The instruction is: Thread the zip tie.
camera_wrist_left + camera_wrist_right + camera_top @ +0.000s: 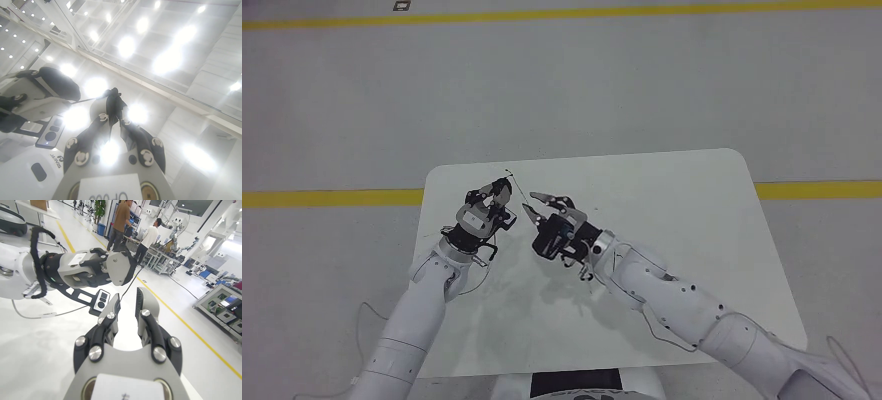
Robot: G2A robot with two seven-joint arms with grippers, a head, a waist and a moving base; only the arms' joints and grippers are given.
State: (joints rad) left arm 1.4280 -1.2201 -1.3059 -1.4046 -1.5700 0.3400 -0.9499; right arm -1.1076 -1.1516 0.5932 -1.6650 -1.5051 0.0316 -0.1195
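Since the zip tie (130, 285) looks unthreaded, the step in hand is judged to be catching its free tail. Close squarely across the strand near its tip, hold the other end steady, and line the tip up with the head's slot before pushing. So thin a strand would likely bend or slip if pinched off-centre.

Item 1. Table (692, 200): white, with rounded corners. Both grippers are held over its far-left part.

Item 2. Left gripper (114, 102): jaws closed on the zip tie. What looks like the head pokes just past the fingertips.

Item 3. Right gripper (128, 300): jaws parted to a moderate gap and holding nothing. The strand runs into the gap, just beside one pad; whether it touches cannot be told.

Item 4. Zip tie: thin and black, in the air between the two grippers, above the table.
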